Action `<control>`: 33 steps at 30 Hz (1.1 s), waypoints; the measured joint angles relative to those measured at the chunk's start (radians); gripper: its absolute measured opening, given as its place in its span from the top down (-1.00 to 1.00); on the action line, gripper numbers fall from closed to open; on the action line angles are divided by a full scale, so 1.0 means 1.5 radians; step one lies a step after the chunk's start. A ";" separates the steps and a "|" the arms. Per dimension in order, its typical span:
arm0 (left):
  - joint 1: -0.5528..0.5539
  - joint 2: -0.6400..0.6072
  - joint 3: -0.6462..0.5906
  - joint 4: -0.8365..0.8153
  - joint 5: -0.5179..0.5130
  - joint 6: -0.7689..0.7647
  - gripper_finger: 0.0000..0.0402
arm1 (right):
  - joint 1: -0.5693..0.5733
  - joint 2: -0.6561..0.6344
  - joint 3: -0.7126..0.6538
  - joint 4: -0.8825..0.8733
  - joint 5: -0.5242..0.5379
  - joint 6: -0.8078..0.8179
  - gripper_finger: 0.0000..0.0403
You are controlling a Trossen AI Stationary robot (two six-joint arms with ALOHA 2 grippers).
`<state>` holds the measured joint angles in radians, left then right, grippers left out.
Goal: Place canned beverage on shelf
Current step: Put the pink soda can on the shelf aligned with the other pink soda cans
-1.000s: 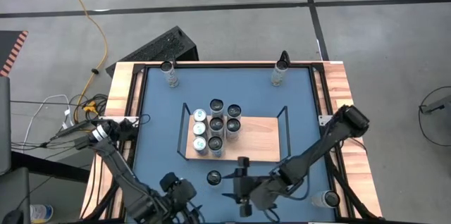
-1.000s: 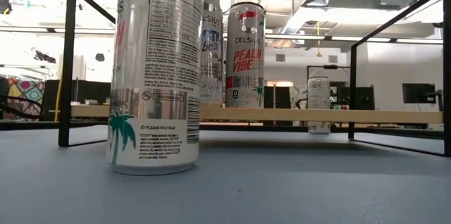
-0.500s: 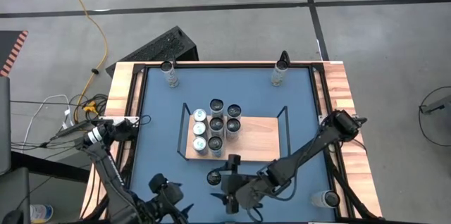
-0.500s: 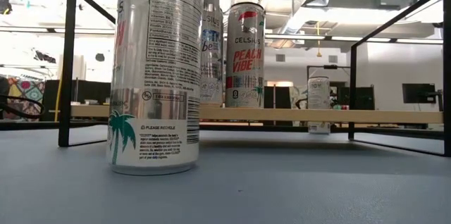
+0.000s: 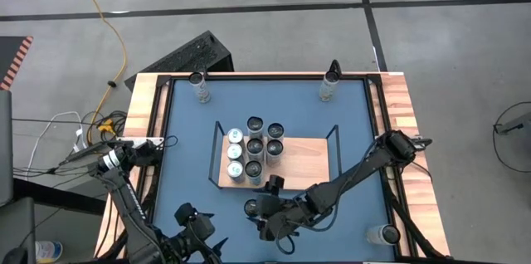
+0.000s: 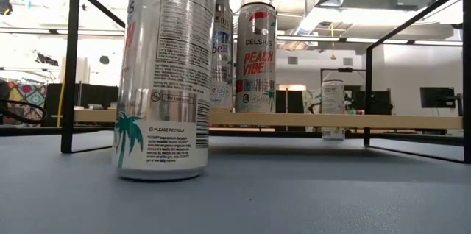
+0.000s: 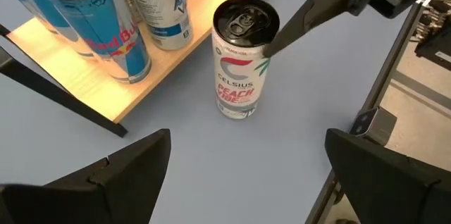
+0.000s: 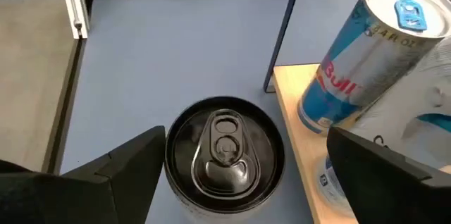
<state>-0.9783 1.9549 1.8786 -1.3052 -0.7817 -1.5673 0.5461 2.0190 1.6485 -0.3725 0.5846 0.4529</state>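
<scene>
Swung leftward since the earlier frame, the right gripper (image 8: 225,175) is poised, jaws spread, above the black-topped silver Celsius can (image 8: 224,155) just off the light-wood shelf (image 5: 303,164); fingers should be lowered evenly astride it.

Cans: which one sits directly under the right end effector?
The black-topped Celsius can standing alone on the blue tabletop, just off the shelf; the open right end effector is above it.

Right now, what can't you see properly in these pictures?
- Low view: the Celsius can on the blue table has its top cut off by the picture's edge, and it hides most of the cans behind it on the shelf.
- High view: labels on the shelf cans are too small to read.
- Right wrist view: a Red Bull can hides the can behind it.
- High view: the left gripper is partly cut off.
</scene>
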 joint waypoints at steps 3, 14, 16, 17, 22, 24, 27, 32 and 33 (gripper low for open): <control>0.000 0.000 0.000 0.000 -0.007 0.008 -0.80 | 0.000 0.000 0.000 0.010 -0.008 0.003 -0.88; 0.000 0.000 0.000 -0.001 -0.029 0.008 -0.80 | 0.001 0.000 0.000 0.007 -0.007 0.049 -0.88; 0.000 0.000 0.000 -0.002 -0.028 0.008 -0.80 | -0.001 0.012 0.001 0.022 -0.003 0.049 -0.87; 0.000 0.000 0.000 -0.002 -0.029 0.008 -0.80 | -0.001 0.017 0.001 0.022 -0.002 0.049 -0.86; 0.000 0.001 0.000 -0.004 -0.030 0.006 -0.80 | 0.006 0.047 -0.001 0.047 0.002 0.054 -0.78; 0.000 0.001 0.000 -0.004 -0.030 0.006 -0.80 | 0.008 0.055 -0.001 0.051 0.022 0.072 -0.72; 0.000 0.001 0.000 -0.005 -0.030 0.007 -0.80 | 0.017 0.056 -0.001 0.037 0.054 0.081 -0.58; 0.000 0.001 0.000 -0.007 -0.034 0.007 -0.80 | 0.026 0.056 -0.001 0.038 0.067 0.082 -0.30; 0.000 0.001 0.000 -0.007 -0.037 0.007 -0.80 | 0.028 0.056 -0.001 0.039 0.069 0.081 -0.24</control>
<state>-0.9783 1.9556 1.8786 -1.3151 -0.8376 -1.5575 0.5886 2.1029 1.6474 -0.3146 0.6885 0.5748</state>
